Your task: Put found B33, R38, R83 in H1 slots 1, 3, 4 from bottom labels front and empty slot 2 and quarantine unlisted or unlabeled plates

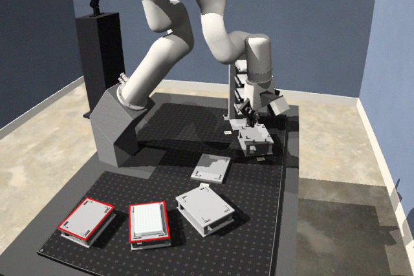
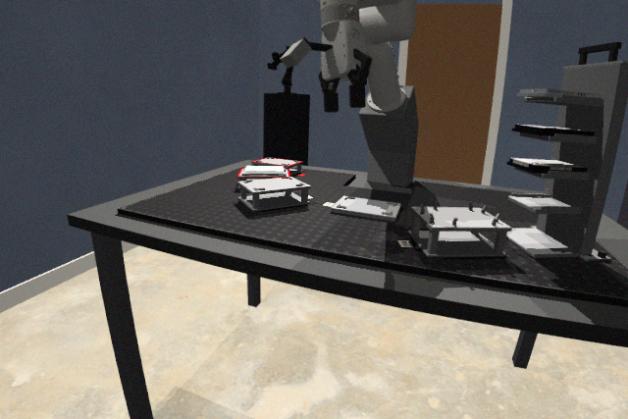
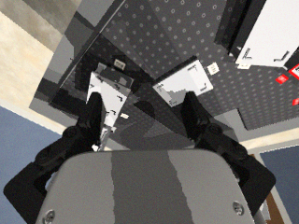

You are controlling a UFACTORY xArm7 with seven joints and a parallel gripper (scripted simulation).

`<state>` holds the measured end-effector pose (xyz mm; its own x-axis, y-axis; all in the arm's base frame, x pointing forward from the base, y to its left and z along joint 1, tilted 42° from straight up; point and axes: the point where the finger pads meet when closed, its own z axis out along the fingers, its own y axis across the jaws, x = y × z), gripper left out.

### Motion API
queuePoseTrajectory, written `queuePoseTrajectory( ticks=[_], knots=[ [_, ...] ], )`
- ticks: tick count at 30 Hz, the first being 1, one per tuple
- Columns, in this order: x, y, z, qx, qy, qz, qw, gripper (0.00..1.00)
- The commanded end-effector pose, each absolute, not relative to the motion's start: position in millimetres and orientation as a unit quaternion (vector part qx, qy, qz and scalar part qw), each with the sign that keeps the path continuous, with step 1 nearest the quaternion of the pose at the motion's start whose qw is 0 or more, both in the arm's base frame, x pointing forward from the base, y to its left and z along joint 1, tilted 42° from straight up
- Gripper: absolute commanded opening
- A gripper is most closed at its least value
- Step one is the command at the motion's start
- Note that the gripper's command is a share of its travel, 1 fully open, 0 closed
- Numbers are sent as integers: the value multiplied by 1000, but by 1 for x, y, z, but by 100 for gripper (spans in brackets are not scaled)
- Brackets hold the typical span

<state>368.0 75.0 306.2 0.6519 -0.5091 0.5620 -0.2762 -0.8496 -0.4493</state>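
My gripper (image 2: pixel 343 100) is open and empty, high above the deck, near its middle, away from the plate hotel H1 (image 2: pixel 560 161). It also shows in the top view (image 1: pixel 250 117) and in the wrist view (image 3: pixel 145 112). The hotel stands at the far right end of the deck (image 1: pixel 237 89). One shelf holds a dark plate (image 2: pixel 552 130) and the shelf below it holds another plate (image 2: pixel 548 165). The shelf under those (image 2: pixel 537 201) looks bare. No labels are readable. A white plate (image 1: pixel 148 220) sits in one red-framed quarantine nest. The other red-framed nest (image 1: pixel 86 221) is bare.
A raised nest with upright posts (image 1: pixel 255 141) stands to the right of the gripper, in front of the hotel. A flat nest (image 1: pixel 210 167) lies mid-deck and a raised nest (image 1: pixel 204 209) stands next to the quarantine nests. A black pedestal with a camera arm (image 1: pixel 100 52) stands off the table.
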Motion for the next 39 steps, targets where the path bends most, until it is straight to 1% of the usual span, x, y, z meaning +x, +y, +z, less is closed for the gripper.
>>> queuePoseTrajectory(
  ticks=[1, 39],
  knots=[
    [368, 75, 308, -893, 219, -356, 165, 100],
    [294, 74, 389, -893, 219, -356, 165, 100]
  ],
)
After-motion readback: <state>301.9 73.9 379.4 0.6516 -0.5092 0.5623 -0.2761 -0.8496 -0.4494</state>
